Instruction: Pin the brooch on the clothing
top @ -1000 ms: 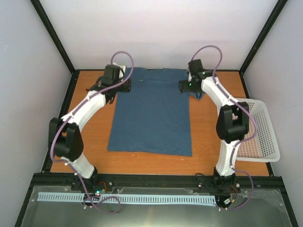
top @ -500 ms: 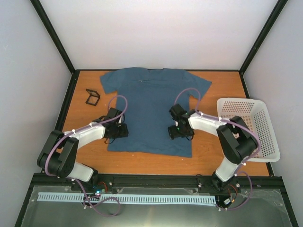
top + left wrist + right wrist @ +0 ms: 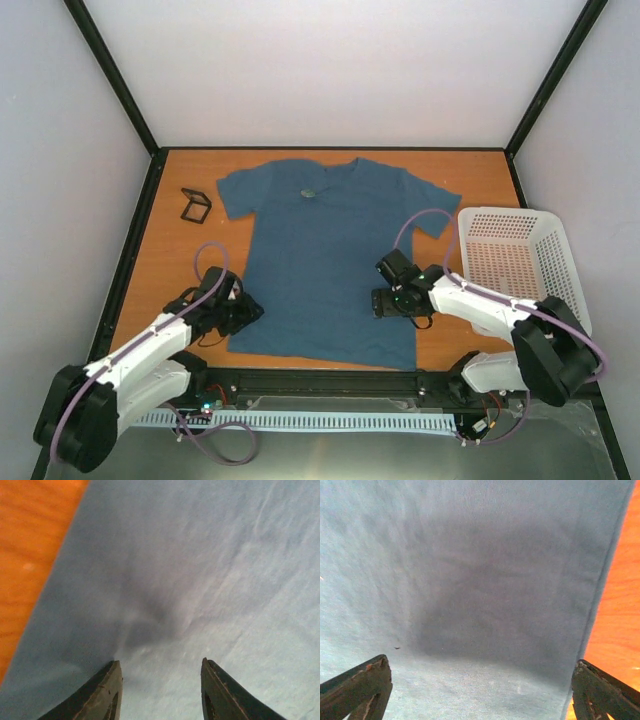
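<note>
The dark teal-blue T-shirt [image 3: 320, 260] lies flat on the table with its sleeves spread and its collar at the far side. A tiny pale grey-green brooch [image 3: 309, 192] sits on the shirt just below the collar, left of centre. My left gripper [image 3: 245, 312] is open over the shirt's near left hem; in the left wrist view [image 3: 161, 666] only fabric [image 3: 200, 580] lies between its fingers. My right gripper [image 3: 385, 300] is wide open over the shirt's near right side; in the right wrist view [image 3: 481, 665] fabric [image 3: 485, 580] shows, with the table at the right edge. Neither gripper holds anything.
A small black angular holder [image 3: 195, 205] lies on the wooden table [image 3: 180, 260] left of the shirt's left sleeve. A white mesh basket [image 3: 520, 265] stands at the right edge. Black frame posts rise at the back corners.
Both arms have drawn back from the shirt's far shoulders to its near hem. The shirt now lies spread with sleeves out, slightly nearer, and the brooch shows near the collar.
</note>
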